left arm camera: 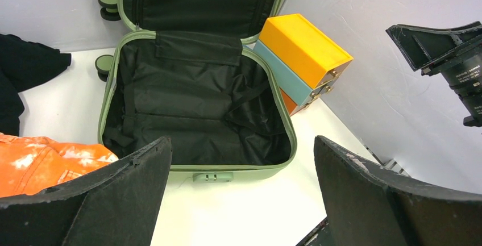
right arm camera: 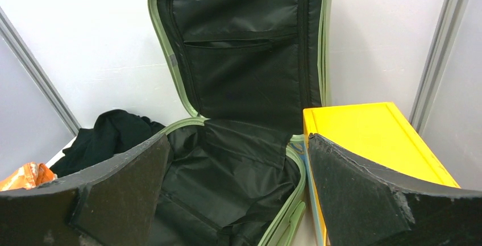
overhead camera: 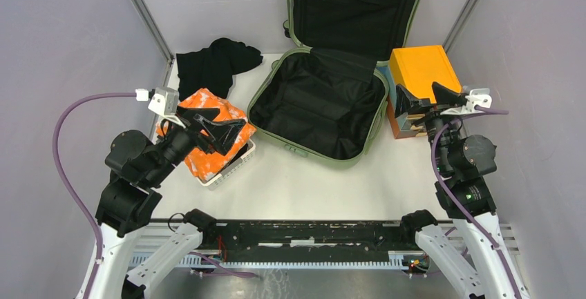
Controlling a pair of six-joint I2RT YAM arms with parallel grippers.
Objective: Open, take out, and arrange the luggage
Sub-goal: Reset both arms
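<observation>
The luggage (overhead camera: 318, 102), a sage-green hard-shell suitcase, lies open at the middle back of the table. Its lid leans upright against the rear wall and only black lining shows inside (left arm camera: 193, 104) (right arm camera: 244, 75). My left gripper (overhead camera: 231, 123) hovers open over the orange cloth to the suitcase's left. In its own view the left gripper (left arm camera: 241, 144) faces the suitcase's front edge and holds nothing. My right gripper (overhead camera: 419, 88) is open beside the suitcase's right side, above the orange box. From the wrist the right gripper (right arm camera: 237, 138) looks into the open shell, empty.
A white perforated basket (overhead camera: 231, 168) at the left holds an orange-and-white cloth (overhead camera: 207, 157) (left arm camera: 45, 161). A black garment (overhead camera: 214, 64) (right arm camera: 111, 135) lies behind it. An orange and light-blue box (overhead camera: 421, 68) (left arm camera: 301, 47) stands against the suitcase's right side. Walls close in left, right and behind.
</observation>
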